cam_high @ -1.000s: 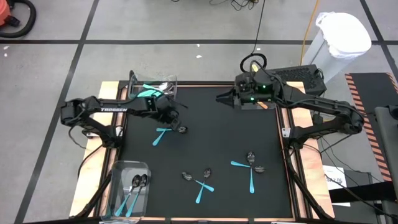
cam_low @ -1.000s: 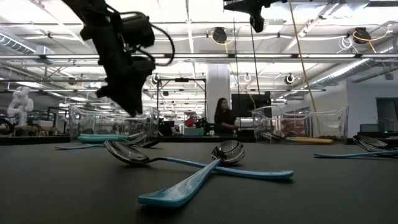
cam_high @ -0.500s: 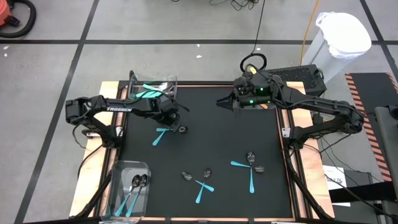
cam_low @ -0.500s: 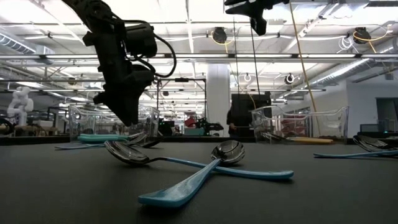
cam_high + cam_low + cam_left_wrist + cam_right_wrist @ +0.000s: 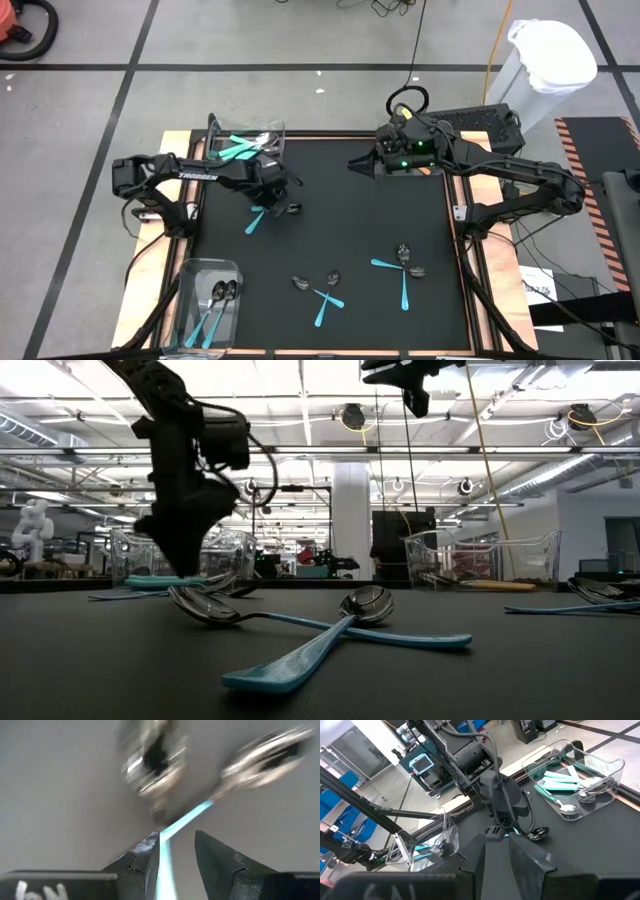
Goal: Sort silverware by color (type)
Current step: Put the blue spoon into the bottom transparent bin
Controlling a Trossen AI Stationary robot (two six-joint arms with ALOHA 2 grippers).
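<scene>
Two teal-handled spoons (image 5: 256, 218) lie crossed on the black mat (image 5: 350, 220) at the far left. My left gripper (image 5: 268, 199) points down over them, open. In the left wrist view a teal handle (image 5: 166, 865) runs between its fingers, and two shiny spoon heads (image 5: 152, 760) lie beyond; whether a finger touches the handle I cannot tell. My right gripper (image 5: 356, 163) hangs high over the mat's far side, partly open, with nothing in it. More teal spoons lie crossed near the front (image 5: 322, 292) and right of them (image 5: 400, 265).
A clear bin (image 5: 246, 146) at the far left corner holds teal silverware. Another clear bin (image 5: 210, 300) at the near left holds two teal spoons. The mat's middle (image 5: 350, 220) is bare. A white bag-lined can (image 5: 545, 60) stands off the table's far right.
My left gripper has come down toward the crossed spoons at the far left and has tipped to point more steeply down. The spoons have kept their places.
</scene>
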